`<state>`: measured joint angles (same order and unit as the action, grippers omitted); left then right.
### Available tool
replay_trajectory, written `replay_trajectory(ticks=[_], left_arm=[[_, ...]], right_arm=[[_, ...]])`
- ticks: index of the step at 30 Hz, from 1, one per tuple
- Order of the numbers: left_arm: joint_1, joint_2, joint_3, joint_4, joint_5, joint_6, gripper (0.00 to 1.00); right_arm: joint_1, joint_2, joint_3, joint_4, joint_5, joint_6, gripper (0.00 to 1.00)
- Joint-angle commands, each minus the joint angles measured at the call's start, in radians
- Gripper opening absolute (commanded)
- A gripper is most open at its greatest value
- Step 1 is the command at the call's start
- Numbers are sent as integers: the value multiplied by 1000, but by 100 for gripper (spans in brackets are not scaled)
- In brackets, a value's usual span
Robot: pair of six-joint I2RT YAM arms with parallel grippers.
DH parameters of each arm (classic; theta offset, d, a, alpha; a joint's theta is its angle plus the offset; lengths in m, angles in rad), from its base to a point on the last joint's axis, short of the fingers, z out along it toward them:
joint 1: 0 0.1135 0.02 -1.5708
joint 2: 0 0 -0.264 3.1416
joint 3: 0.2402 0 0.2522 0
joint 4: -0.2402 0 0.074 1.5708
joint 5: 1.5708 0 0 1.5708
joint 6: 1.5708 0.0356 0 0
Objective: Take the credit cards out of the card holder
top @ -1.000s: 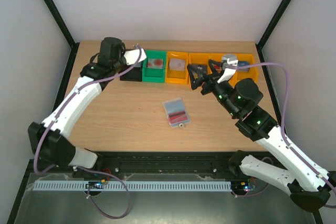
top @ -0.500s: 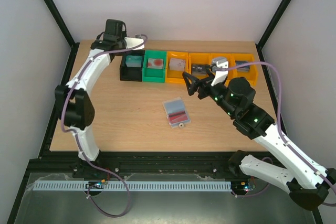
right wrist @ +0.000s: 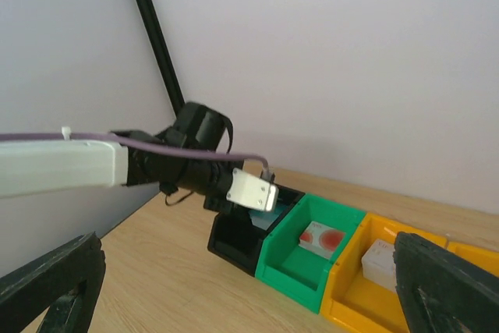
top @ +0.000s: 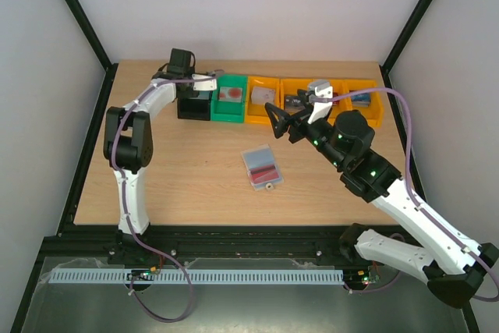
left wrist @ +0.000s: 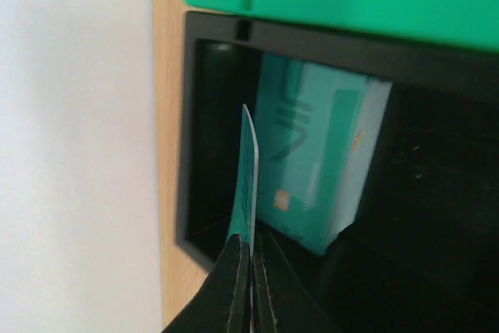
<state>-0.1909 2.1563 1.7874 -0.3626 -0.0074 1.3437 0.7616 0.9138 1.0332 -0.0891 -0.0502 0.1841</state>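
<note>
The left gripper [left wrist: 249, 259] is pinched tight on a teal card [left wrist: 249, 169]. It holds the card edge-on over the black bin [left wrist: 327, 40] at the far left, just above a second card [left wrist: 327, 154] lying inside. To drop it well, the arm should dip the card's free end inside the walls, then part the jaws and rise straight up. The right gripper [top: 278, 121] hangs wide apart and empty, just beyond the holder [top: 261, 168]. The holder lies open mid-scene with a red card [top: 265, 175] in it.
</note>
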Motion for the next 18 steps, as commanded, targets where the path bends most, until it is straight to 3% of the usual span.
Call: replay_trajectory(ticks=[1,12,18], left_arm=[[-28,-11,-114,203,-17,4,2],[-23,84,-32,211,-43,29,2],[-23,114,-36,302,-73,85,2]], right_arm=[[2,-36,13,59,-6,-43,99],[2,-47,-18,86,-18,-65,99],[2,-28,-15,87,-39,-66,99]])
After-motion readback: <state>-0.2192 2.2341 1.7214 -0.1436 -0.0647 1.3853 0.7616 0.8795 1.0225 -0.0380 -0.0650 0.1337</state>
